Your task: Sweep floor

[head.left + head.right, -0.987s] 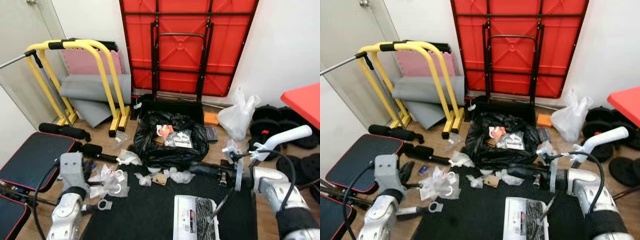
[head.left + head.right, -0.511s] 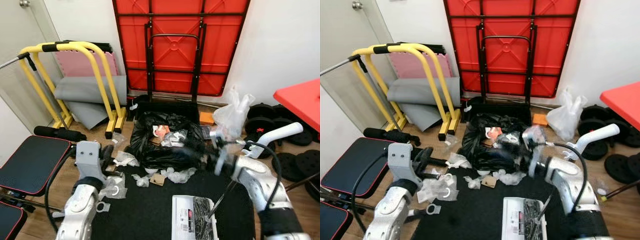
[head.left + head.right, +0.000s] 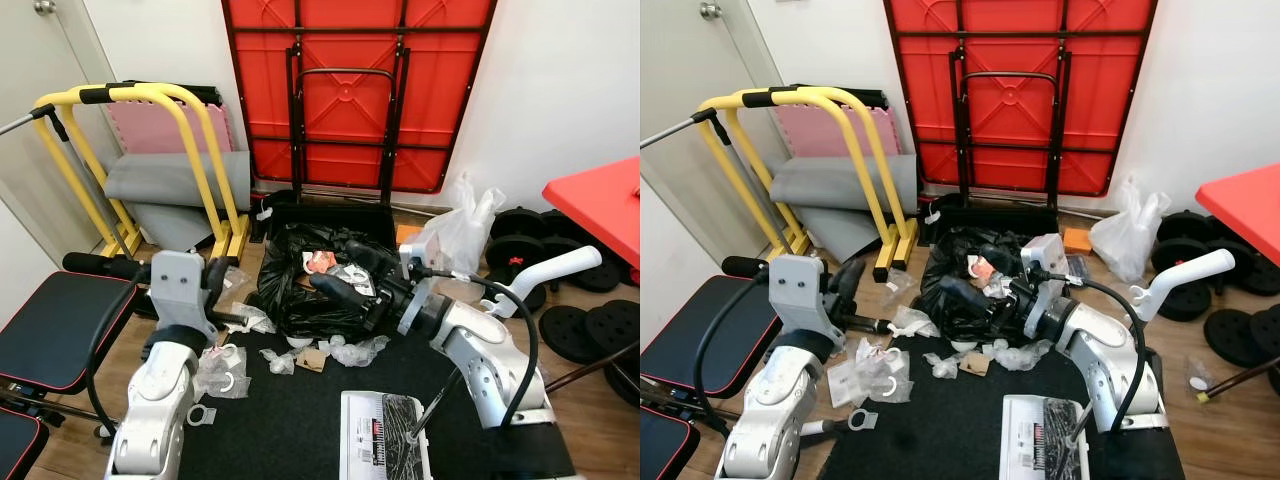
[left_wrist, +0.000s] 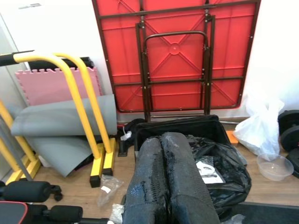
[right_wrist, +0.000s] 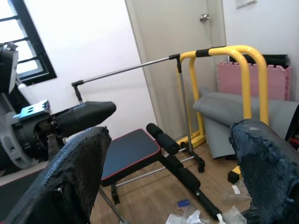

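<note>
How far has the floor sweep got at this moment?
Done: some rubbish sits in the black bag. In hand: nothing; the right gripper, fingers open, hovers over the bag, and the left gripper is shut and empty. Left: plastic wrappers and scraps litter the floor and mat edge.

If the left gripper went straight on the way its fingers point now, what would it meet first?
Probably the black trash bag: in the left wrist view the left gripper, fingers pressed together, points at it, with the red folded table behind. Depth is unclear.

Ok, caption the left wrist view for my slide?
Left gripper shut, aimed at the black bag below the red table.
</note>
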Tool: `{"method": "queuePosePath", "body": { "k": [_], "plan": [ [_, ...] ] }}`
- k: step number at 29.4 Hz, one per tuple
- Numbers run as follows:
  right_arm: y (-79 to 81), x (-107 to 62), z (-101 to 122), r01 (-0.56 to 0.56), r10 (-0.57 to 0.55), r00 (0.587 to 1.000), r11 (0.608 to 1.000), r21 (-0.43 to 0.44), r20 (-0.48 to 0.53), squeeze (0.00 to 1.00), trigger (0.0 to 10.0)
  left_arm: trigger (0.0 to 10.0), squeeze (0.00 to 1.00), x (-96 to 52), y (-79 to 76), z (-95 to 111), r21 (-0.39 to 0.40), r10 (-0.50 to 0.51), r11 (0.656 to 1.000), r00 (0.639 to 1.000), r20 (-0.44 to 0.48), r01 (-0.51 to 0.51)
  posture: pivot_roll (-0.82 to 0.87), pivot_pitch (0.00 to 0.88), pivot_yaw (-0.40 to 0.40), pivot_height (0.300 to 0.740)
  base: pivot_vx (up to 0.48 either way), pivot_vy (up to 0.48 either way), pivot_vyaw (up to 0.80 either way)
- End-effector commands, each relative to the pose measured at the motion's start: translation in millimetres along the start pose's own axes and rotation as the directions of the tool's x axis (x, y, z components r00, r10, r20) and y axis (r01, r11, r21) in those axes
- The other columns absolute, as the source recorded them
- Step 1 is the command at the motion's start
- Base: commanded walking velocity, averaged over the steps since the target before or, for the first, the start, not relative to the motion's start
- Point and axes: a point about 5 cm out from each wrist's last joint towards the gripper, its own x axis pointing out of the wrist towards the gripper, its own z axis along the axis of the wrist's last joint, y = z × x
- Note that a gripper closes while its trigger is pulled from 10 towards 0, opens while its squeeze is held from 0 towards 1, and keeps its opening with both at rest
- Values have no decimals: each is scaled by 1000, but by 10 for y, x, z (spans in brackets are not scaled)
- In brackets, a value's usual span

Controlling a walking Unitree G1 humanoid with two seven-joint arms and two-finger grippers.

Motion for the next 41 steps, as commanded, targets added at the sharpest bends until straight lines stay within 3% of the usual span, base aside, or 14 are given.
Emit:
{"method": "queuePosePath", "body": {
  "k": [1,2,3,4,5,9,10,17,19,20,22,26,34,41],
  "plan": [
    [26,39,21,-7,7,1000,1000,2,10,1000,10000,9569,0,10,89,31,4,146,989,989,7,-146,-153,0,16,740,0,0,0],
    [16,54,15,19,-19,1000,1000,-2,3,1000,10000,0,0,22,110,66,-6,155,988,988,22,-155,-155,0,20,740,0,0,0],
    [9,65,-3,48,-48,999,999,-6,-7,541,10000,0,0,23,125,92,-6,160,987,987,28,-160,-156,0,22,740,0,0,0],
    [9,65,-3,48,-48,999,999,-6,-7,541,10000,0,0,23,125,92,-6,160,987,987,28,-160,-156,0,22,740,0,0,0],
    [-6,64,-22,78,-79,997,997,-17,-17,0,10000,0,0,18,133,92,-7,160,987,987,21,-160,-158,0,25,740,0,0,0],
    [-18,53,-38,116,-116,993,993,-29,-27,0,10000,0,0,3,124,59,2,153,988,988,-15,-153,-159,0,26,740,0,0,0],
    [-33,42,-47,132,-134,990,990,-51,-37,0,10000,10000,0,-4,92,2,17,132,991,990,-57,-131,-159,0,26,740,0,0,0],
    [-168,-38,-114,262,-274,957,957,-128,-90,0,10000,10000,0,-39,-44,-149,21,65,998,987,-149,-63,-158,0,23,740,0,0,0],
    [-300,-155,-147,411,-438,895,883,-227,-84,0,10000,10000,0,-135,-194,-155,-5,-46,999,985,-165,46,-161,0,21,740,0,0,0],
    [-300,-155,-147,411,-438,895,883,-227,-84,0,10000,10000,0,-135,-194,-155,-5,-46,999,985,-165,46,-161,0,21,740,0,0,0],
    [-306,-251,-201,486,-519,850,838,-248,-88,0,10000,10000,0,-308,-337,-150,-64,-127,991,973,-193,117,-160,0,25,740,0,0,0],
    [-257,-306,-229,483,-521,847,837,-258,-104,0,10000,10000,0,-418,-451,-158,-95,-171,984,963,-210,154,-156,0,21,740,0,0,0],
    [-265,-240,-265,451,-496,860,849,-274,-119,0,10000,10000,0,-251,-419,-190,-44,-89,996,976,-201,82,-161,0,11,740,0,0,0],
    [-259,-197,-263,438,-485,867,851,-290,-115,0,10000,10000,0,-272,-403,-190,-47,-76,997,974,-213,68,-160,0,11,740,0,36,0]
  ]
}}
